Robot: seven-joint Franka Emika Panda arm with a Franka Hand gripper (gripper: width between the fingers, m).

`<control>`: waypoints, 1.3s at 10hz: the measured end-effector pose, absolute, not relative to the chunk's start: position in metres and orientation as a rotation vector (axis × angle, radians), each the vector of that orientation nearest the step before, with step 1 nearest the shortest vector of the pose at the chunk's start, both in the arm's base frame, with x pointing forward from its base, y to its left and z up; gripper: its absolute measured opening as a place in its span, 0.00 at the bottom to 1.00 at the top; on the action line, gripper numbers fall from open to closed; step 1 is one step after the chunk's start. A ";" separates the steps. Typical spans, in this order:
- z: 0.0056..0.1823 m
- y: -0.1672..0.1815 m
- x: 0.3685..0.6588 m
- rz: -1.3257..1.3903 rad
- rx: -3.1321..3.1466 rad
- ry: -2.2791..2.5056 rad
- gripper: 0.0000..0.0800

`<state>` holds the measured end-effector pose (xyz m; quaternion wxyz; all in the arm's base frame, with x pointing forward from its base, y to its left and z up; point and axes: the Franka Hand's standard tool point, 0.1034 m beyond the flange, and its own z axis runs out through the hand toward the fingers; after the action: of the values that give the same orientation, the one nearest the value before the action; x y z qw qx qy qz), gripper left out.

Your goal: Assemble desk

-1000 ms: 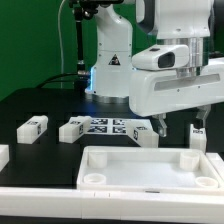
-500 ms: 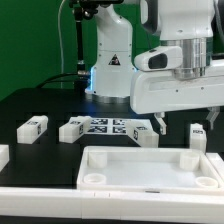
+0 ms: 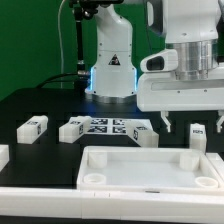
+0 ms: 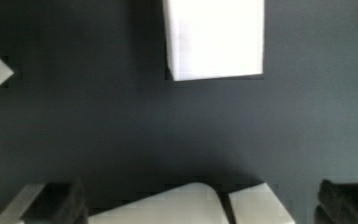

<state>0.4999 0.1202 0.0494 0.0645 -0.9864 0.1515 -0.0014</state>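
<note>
a: tabletop (image 3: 150,168) first. where does it sit in the exterior view?

b: flat at the front of the black desk (image 3: 40,100), raised rim and round corner sockets facing up.

a: and the legs?

b: the first leg (image 3: 33,126) lies toward the exterior view's left. the second leg (image 3: 72,129) lies just beside the marker board (image 3: 115,126). the third leg (image 3: 148,138) is at the board's other end, near the tabletop's far rim. the fourth leg (image 3: 197,137) lies behind that rim, toward the exterior view's right. a white piece (image 3: 3,155) is cut off at the left edge, so i can't tell what it is.

a: the fingers (image 3: 164,120)?

b: hanging above the desk, spread wide, released, nothing held. from here the fourth leg shows between them and lower, touching neither.

a: wrist view?

b: both dark fingers (image 4: 43,205) show, well apart and empty. between them is a blurred white corner (image 4: 194,205), clear of both. across bare dark desk (image 4: 140,130) lies a white rectangle (image 4: 217,40). which part it is, i can't tell.
</note>
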 end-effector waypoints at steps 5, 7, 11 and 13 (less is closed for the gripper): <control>0.045 0.127 0.497 0.343 -2.930 0.449 0.81; 0.045 0.124 0.494 0.513 -2.906 0.417 0.81; 0.034 0.129 0.485 0.859 -2.823 0.366 0.81; 0.028 0.131 0.481 1.034 -2.763 0.345 0.81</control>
<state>0.4810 0.1314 0.0281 0.0855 -0.9268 0.1156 0.3469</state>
